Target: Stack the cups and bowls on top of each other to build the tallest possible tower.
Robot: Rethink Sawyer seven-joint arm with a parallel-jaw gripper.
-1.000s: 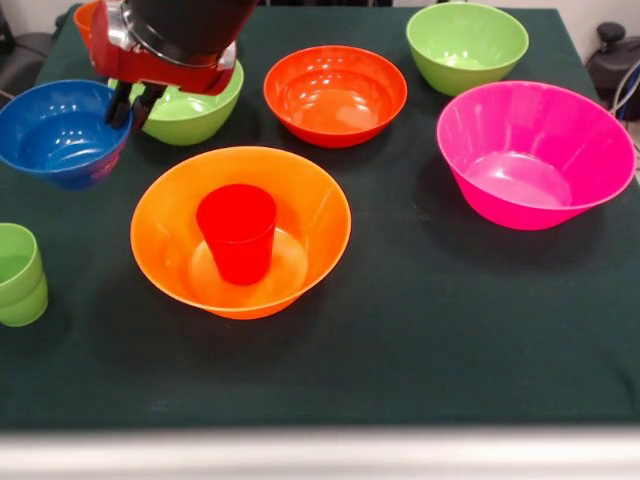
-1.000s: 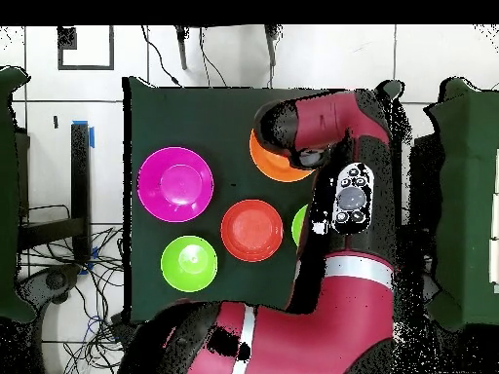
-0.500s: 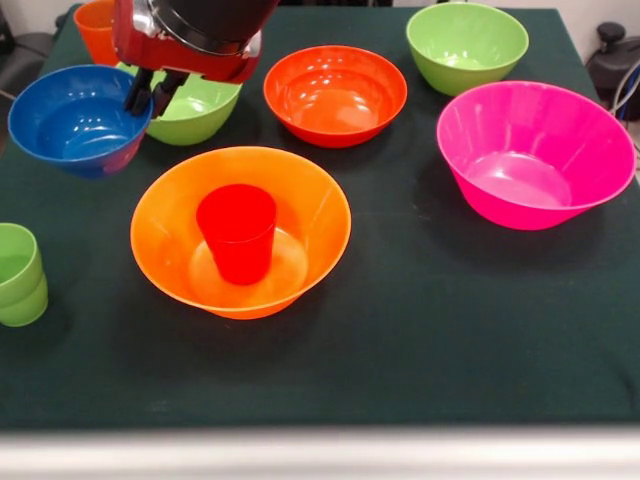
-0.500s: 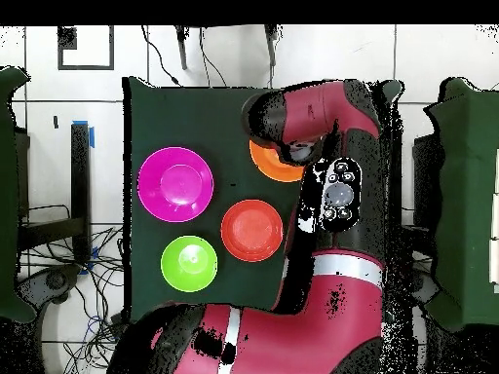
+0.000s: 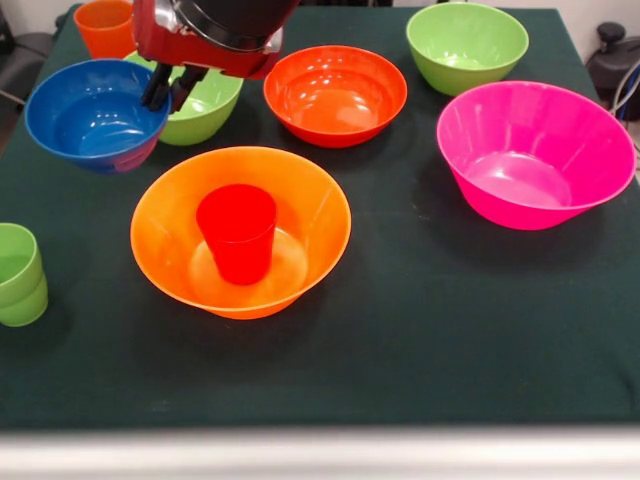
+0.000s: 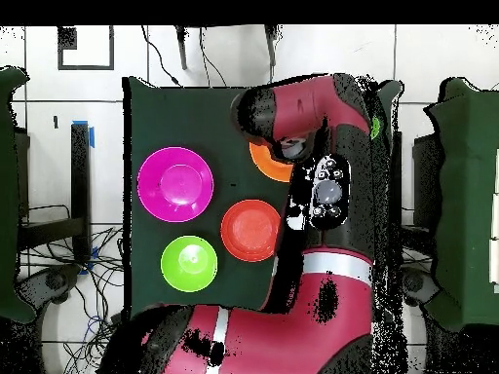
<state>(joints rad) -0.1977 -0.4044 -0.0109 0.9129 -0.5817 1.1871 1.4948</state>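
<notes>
Since a second ago the small blue bowl [image 5: 95,112] has risen and slid toward frame centre in the front view, carried by the hand [image 5: 167,91], which is closed on the bowl's right rim; in the overhead view the arm has swung further over the orange bowl. Everything else sits where it was. Going left to right: the light green cup waits at the lower left edge, the blue bowl hangs at upper left above the counter [image 5: 430,330], and the red cup [image 5: 238,232] stands upright inside the large orange bowl [image 5: 300,190] at centre. To seat it well, I would centre the bowl's foot over the cup mouth, level it, and lower gently before releasing.
</notes>
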